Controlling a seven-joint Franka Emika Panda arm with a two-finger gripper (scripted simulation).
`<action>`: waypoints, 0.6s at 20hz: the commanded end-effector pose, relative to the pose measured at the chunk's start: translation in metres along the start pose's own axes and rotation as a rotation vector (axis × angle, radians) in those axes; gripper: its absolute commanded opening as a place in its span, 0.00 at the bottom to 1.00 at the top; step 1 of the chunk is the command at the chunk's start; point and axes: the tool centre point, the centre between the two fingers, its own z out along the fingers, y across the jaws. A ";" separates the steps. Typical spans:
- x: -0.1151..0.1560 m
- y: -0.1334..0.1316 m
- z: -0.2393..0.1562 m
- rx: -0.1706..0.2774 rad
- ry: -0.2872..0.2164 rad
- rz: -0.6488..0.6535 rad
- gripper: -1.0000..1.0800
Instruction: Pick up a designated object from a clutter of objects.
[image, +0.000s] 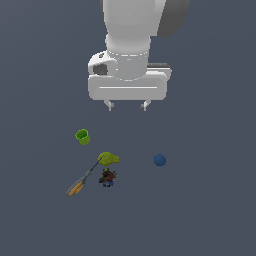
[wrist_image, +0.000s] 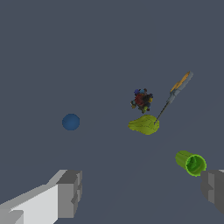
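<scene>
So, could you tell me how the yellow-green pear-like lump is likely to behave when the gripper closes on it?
The pear-like lump looks rounded and smooth, so it may slip or roll under a poor grip. The scissors tip looks to touch it and the speckled lump sits close, so both could be nudged.

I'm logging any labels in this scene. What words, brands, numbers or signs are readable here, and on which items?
None: no readable text in either view.
The speckled lump has coloured flecks, too blurred to tell if any are print.
The pear, cup, ball, scissors and gripper look plain.
</scene>
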 end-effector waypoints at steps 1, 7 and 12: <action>0.000 0.000 0.000 0.000 0.000 0.000 0.96; 0.000 0.000 0.001 0.008 -0.006 -0.013 0.96; -0.001 0.000 0.000 0.014 -0.010 -0.017 0.96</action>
